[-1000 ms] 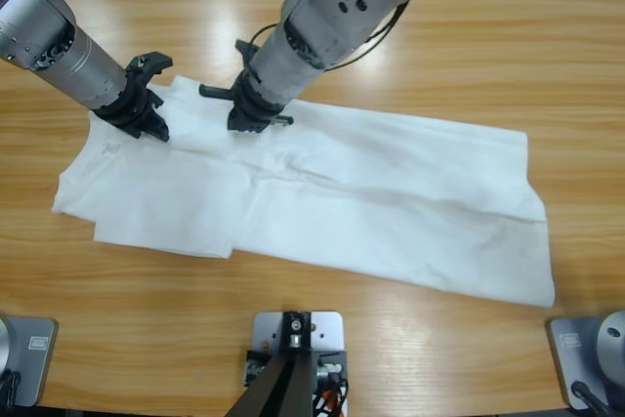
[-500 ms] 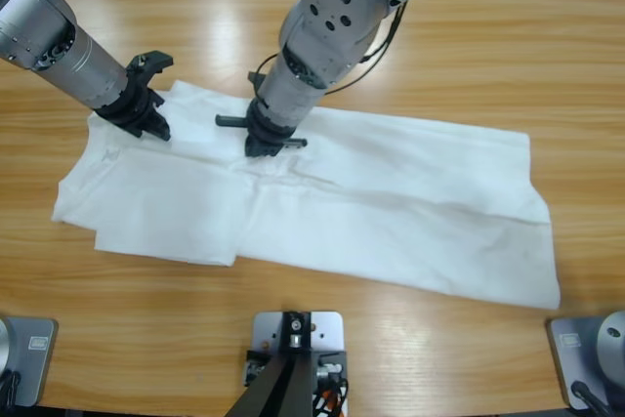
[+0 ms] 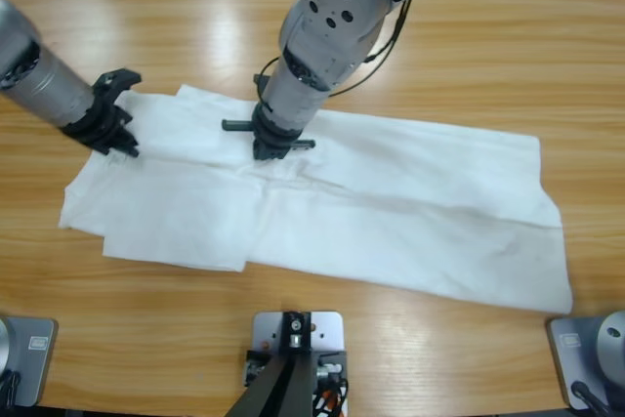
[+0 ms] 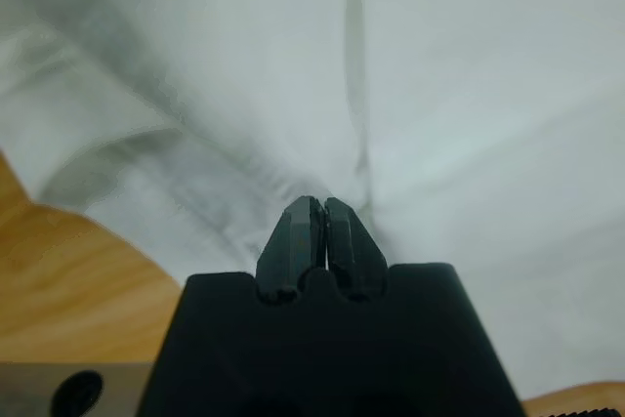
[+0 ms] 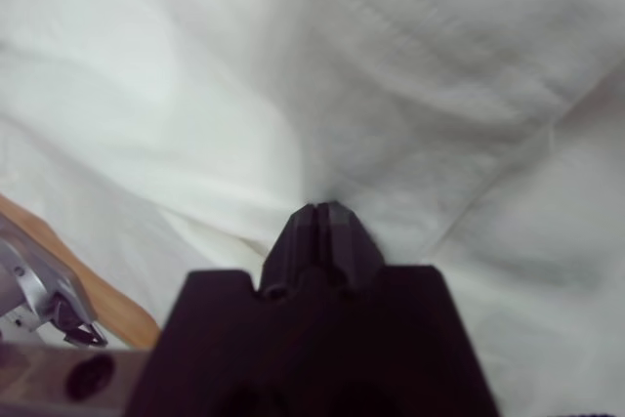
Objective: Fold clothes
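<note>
T-shirt: the white T-shirt (image 3: 410,202) lies spread across the middle of the wooden table (image 3: 488,36), long side running left to right, mostly flat with shallow creases.
Fold: a doubled layer sits at the cloth's near left corner, its edge making a step against the single layer beside it.
Left arm: it comes in from the left edge of the high view, and the left gripper (image 3: 122,144) is down on the shirt's far left edge.
Left pincer: the jaws are pressed together, with creases in the cloth running to their tips (image 4: 314,204). They look empty, just resting on the fabric.
Left wrist surroundings: bare wood shows beside the cloth at the lower left.
Right arm: it reaches down from the top of the high view, and the right gripper (image 3: 271,151) meets the shirt left of its middle, near the far edge.
Right pincer: the jaws are together, the cloth puckering where their tips (image 5: 320,210) press in, so they grip the fabric.
Spacing: the two grippers are well apart along the shirt's far side.
</note>
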